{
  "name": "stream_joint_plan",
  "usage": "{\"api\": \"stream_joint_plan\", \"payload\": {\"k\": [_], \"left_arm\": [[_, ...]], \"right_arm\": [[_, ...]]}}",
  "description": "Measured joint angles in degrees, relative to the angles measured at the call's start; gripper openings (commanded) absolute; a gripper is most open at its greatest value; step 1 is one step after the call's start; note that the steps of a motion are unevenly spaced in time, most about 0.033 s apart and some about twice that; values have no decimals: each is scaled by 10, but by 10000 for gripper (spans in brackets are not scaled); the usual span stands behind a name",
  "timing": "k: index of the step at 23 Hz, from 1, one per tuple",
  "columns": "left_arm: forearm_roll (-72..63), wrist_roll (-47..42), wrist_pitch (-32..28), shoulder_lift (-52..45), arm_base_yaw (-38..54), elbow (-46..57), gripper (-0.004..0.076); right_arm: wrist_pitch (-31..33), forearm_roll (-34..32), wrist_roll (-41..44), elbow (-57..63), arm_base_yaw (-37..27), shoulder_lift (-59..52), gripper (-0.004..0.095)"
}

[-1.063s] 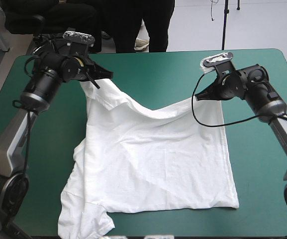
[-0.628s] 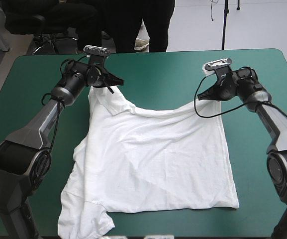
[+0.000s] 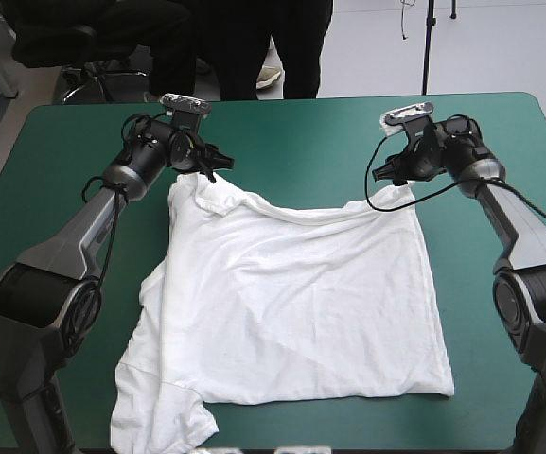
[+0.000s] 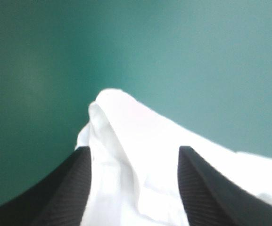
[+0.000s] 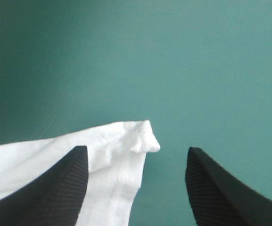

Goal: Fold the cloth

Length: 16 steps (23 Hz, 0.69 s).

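White short-sleeved cloth T-shirt (image 3: 291, 303) spread flat on the teal-green table cover (image 3: 291, 132).
I see my left gripper (image 4: 134, 149) and right gripper (image 5: 136, 149) with black fingers (image 4: 65, 188) apart, one far shirt corner lying between each pair, cover ahead.
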Motion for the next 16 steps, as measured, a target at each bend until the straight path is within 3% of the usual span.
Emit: {"api": "stream_joint_plan", "payload": {"k": [6,16], "left_arm": [[0,11,239,-121,0,-9,435],[-2,20,255,-349,0,60,435]], "right_arm": [[107,5,-29,-19,-1,-105,577],[176,19,-43,-12,-2,-257,577]]}}
